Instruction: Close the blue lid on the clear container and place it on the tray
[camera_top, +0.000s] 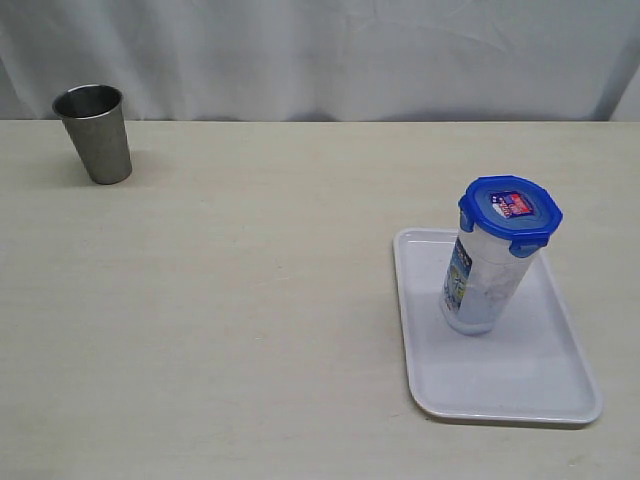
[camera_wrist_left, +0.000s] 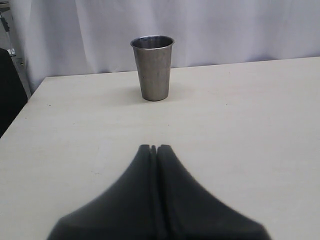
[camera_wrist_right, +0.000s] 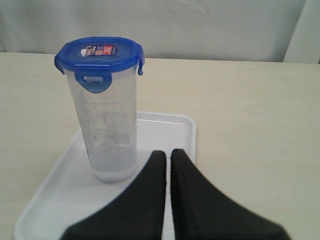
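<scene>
Lidded and set on the tray (camera_top: 560, 395).
Clear container (camera_top: 482, 285) upright on it, blue lid (camera_top: 510, 213) snapped on; left gripper (camera_wrist_left: 154, 148) and right gripper (camera_wrist_right: 168, 152) both closed, empty.

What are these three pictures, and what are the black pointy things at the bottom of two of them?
They show one robot with two arms at a table. The black shapes are its grippers, the pinching parts it uses like fingers. Each arm has a small camera on its wrist, so two pictures look out past a gripper. The third comes from a camera off the arms and sees the whole table.

The left gripper is shut and holds nothing; ahead of it stands a steel cup. The right gripper is also shut and empty. In front of it stands the clear container, upright on the white tray, with the blue lid on top. Nothing is being held right now.
</scene>
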